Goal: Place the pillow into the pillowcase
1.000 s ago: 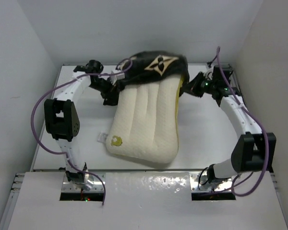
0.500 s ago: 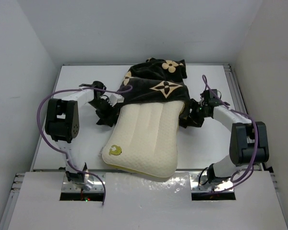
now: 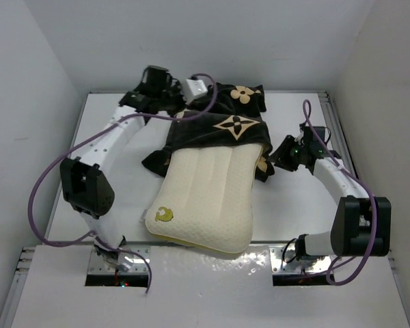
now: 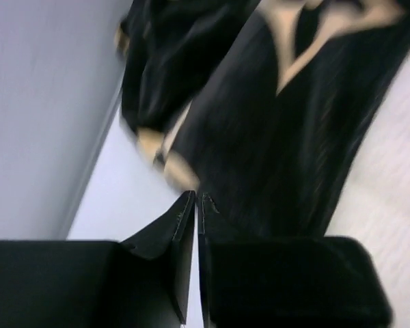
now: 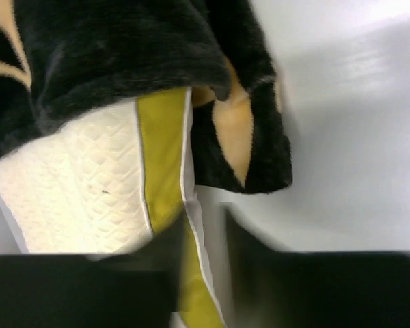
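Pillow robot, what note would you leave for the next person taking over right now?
Left gripper: shut, nothing seen in it, by the far left corner of the pillowcase.
Right gripper: by the pillowcase's open edge, at the yellow side band of the pillow; grip unclear.
Done: the pillow's far end sits inside the pillowcase.
Left: most of the pillow is bare; pull the case down over it.

Saw a flat white rectangular tabletop, boxed on three sides by plain matte pale-grey walls, under soft, even light.
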Controlling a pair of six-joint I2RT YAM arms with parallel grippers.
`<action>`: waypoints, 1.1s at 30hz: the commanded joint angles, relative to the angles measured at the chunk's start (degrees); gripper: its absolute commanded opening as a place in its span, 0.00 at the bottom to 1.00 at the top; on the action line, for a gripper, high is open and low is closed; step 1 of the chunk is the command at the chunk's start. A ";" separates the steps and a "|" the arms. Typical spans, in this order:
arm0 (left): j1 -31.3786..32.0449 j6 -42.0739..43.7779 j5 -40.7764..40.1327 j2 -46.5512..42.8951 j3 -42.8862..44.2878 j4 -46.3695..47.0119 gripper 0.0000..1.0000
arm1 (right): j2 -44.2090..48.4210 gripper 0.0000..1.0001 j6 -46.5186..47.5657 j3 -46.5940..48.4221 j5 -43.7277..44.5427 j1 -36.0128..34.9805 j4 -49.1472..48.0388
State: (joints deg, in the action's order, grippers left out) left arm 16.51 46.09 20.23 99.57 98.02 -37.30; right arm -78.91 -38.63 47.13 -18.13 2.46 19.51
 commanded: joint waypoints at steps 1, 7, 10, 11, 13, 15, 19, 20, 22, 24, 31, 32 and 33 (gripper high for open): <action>8.78 1.74 -0.27 6.24 0.42 6.08 0.07 | 1.92 0.45 -2.93 -3.62 -3.67 -0.96 -8.50; 19.25 -2.84 -5.44 15.37 4.98 16.64 0.57 | 0.79 0.56 -4.53 -1.81 0.37 -0.09 -17.66; 21.98 -3.64 -3.46 14.87 6.31 14.80 0.22 | -5.27 0.05 -1.28 5.31 2.84 1.58 -16.26; 22.42 -2.85 -2.57 14.08 5.61 14.54 0.14 | -7.11 0.04 2.30 7.08 2.75 1.67 -14.17; 24.17 -0.57 -0.72 10.93 2.01 13.75 0.00 | -11.25 0.09 5.31 10.69 2.84 1.41 -12.31; 26.54 7.06 0.33 8.46 -2.81 12.00 0.00 | -12.23 0.18 8.13 9.22 2.40 1.32 -12.91; 28.58 23.93 4.80 0.91 -13.89 4.74 0.66 | -11.09 0.42 10.59 3.85 2.22 1.23 -18.45; 28.49 31.27 6.56 0.72 -14.86 1.21 0.83 | -11.00 0.45 12.42 3.41 2.22 1.06 -18.63; 28.75 42.35 9.82 0.71 -15.31 -9.78 1.00 | -9.43 0.47 14.80 2.53 3.10 0.62 -17.49; 29.54 44.44 11.85 0.71 -16.45 -12.53 1.00 | -7.84 0.47 15.69 0.51 5.12 0.53 -17.66; 32.88 35.13 5.36 3.26 -25.66 0.10 1.00 | -5.70 0.50 16.14 -4.51 5.65 0.09 -24.76; 33.06 34.43 2.30 2.91 -27.86 2.99 1.00 | -7.38 0.51 15.52 -3.90 5.65 -0.52 -25.65; 33.32 33.55 0.88 2.65 -31.88 8.85 1.00 | -9.13 0.52 14.30 -3.02 5.48 -0.79 -27.66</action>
State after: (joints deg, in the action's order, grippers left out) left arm 48.66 81.54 25.39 101.60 72.77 -38.00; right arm -84.71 -23.24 43.53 -13.21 2.76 -0.40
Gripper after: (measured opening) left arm 0.996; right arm 0.507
